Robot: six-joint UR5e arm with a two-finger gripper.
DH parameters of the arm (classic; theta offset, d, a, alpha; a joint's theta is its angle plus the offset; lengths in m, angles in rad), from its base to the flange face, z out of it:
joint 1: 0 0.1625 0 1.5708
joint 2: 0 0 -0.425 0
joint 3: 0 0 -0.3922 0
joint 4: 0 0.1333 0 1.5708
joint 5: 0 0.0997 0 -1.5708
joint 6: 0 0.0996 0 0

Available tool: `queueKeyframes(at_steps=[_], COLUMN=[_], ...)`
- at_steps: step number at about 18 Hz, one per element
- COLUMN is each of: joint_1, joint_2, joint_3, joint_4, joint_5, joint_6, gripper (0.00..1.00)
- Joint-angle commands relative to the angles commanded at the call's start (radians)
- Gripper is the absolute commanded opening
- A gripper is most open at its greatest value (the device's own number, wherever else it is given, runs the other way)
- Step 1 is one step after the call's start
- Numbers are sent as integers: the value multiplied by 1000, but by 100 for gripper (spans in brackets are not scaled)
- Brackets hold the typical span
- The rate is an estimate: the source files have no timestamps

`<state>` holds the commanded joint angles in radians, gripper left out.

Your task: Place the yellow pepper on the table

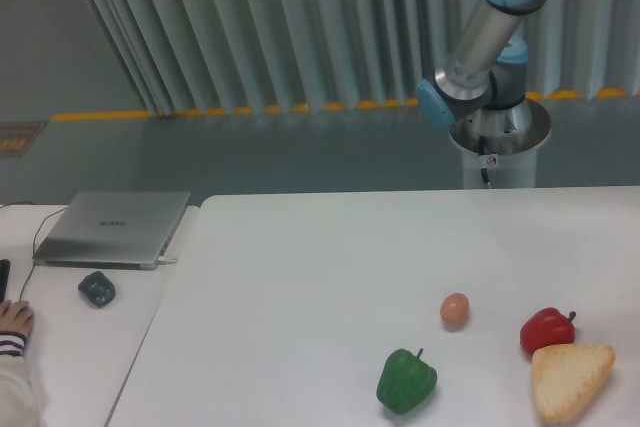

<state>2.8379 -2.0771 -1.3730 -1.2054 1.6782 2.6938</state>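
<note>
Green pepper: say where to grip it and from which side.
Probably from straight above, fingers closing across the rounded body of the green pepper just below its stem. It sits upright with bare table all around, and the thin stem offers no hold.
</note>
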Motion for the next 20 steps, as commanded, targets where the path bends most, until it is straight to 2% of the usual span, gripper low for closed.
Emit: queueKeyframes(at_steps=[1, 3, 6, 9, 12, 17, 20], joint_1=[-2, -17, -43, -46, -89, -94, -127], joint_2=[6, 14, 37, 49, 71, 107, 127], joint_3=[20, 80, 92, 92, 78, 19, -3], joint_4=[-32, -139, -196, -250, -279, -299, -305], joint_5=[-2, -9, -34, -132, -167, -287, -307], joint_6=[-21, -74, -155, -236, -374, -466, -537], gripper=[36, 36, 36, 36, 36, 36, 36])
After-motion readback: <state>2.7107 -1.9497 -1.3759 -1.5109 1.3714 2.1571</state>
